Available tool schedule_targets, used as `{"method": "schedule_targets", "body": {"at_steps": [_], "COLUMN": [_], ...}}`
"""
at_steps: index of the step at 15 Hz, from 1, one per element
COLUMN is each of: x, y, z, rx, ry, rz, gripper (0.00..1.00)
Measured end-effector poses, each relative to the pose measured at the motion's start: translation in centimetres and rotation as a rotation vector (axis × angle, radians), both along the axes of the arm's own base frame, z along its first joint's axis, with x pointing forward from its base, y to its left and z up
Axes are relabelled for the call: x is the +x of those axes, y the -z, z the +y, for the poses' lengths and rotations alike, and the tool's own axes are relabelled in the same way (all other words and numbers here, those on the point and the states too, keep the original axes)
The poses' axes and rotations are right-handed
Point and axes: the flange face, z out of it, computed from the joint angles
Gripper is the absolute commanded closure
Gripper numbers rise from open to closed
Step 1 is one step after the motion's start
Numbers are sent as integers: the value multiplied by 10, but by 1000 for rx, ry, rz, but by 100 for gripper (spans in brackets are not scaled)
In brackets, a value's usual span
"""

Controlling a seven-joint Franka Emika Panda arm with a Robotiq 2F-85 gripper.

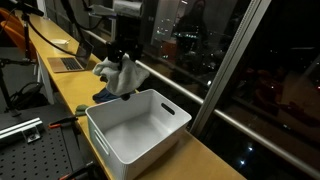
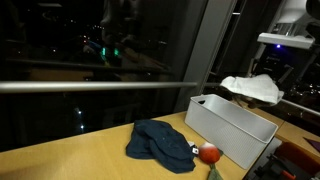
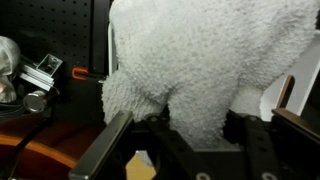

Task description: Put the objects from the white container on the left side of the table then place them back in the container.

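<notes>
Held in the air: the white cloth (image 2: pixel 252 88), pinched in the hand (image 3: pixel 185 135), jaws partly closed and pressed into the towelling, fingers (image 3: pixel 112 145) flanking a thick white lump filling the wrist view. Gripped near the middle of the fabric rather than by a corner, probably so as to lift the whole piece in one bundle with little left trailing. Drooping on both sides of the grip all the same. Carried just above the far rim of the white container (image 1: pixel 140 125), not touching it in either exterior view; likely kept that high to stop the hanging folds from catching on the tall wall. Empty inside, judging by the exterior view looking down into the bin. Already out on the yellowish desk (image 2: pixel 70 150): the dark blue cloth (image 2: pixel 160 142), crumpled flat just beside the container's short wall, and the red ball-like piece (image 2: pixel 209 154) at that cloth's edge, near the foot of the bin. Laid close by, presumably to keep the trip back short. No sign of the brown plush piece; hidden or out of frame, impossible to say. Hard to judge whether emptying or refilling: two pieces on the desk, one in the grip over the rim. Further along the desk, a laptop (image 1: pixel 70 62), well apart from all this.
</notes>
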Motion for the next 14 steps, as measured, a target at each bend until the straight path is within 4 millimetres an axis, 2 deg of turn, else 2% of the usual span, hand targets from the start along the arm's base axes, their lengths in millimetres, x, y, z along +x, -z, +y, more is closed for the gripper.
{"method": "schedule_targets", "body": {"at_steps": [3,6,10,14], "x": [-19,-22,-17,-4], "y": [8,28,47,52], "z": [-32,-40,-47,-71], "rx": [6,19,25,10], "ry": [62,85,102,136], "rz": [2,-3,6,15], "gripper": [89,89,89,89]}}
